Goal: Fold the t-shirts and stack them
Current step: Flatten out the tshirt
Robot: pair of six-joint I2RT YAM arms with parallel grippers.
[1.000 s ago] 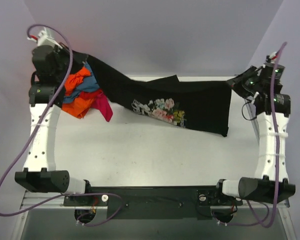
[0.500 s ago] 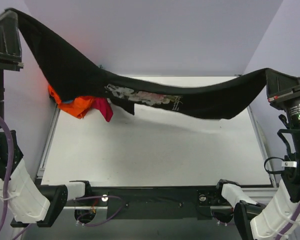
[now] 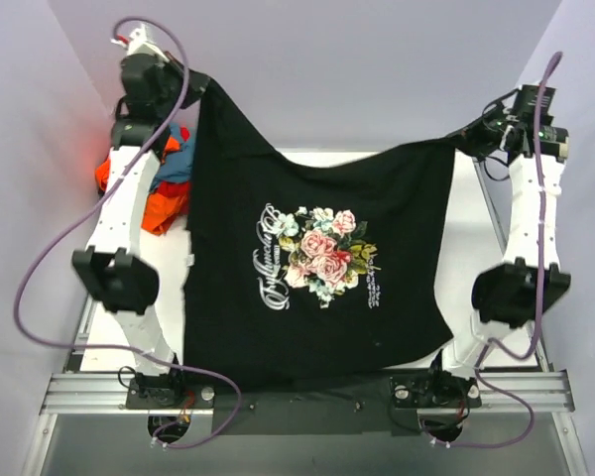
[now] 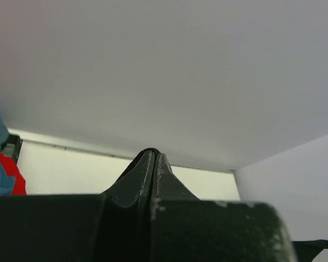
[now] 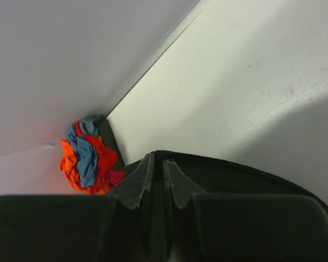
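A black t-shirt [image 3: 317,258] with a floral print hangs spread out over the table, held up by two corners. My left gripper [image 3: 200,87] is shut on its upper left corner, high at the back left. My right gripper [image 3: 463,139] is shut on its upper right corner at the back right. The shirt's lower edge reaches the near edge of the table. In the left wrist view the jaws [image 4: 152,155] are pressed together on black cloth. In the right wrist view the jaws [image 5: 158,161] pinch a fold of the black shirt [image 5: 251,180].
A pile of crumpled shirts [image 3: 159,188], orange, red and blue, lies at the back left corner of the white table [image 3: 481,238]; it also shows in the right wrist view [image 5: 87,158]. Purple walls stand close on three sides.
Both arms have swung back from the sides. The black shirt, stretched as a low band before, now hangs open with its print facing the camera.
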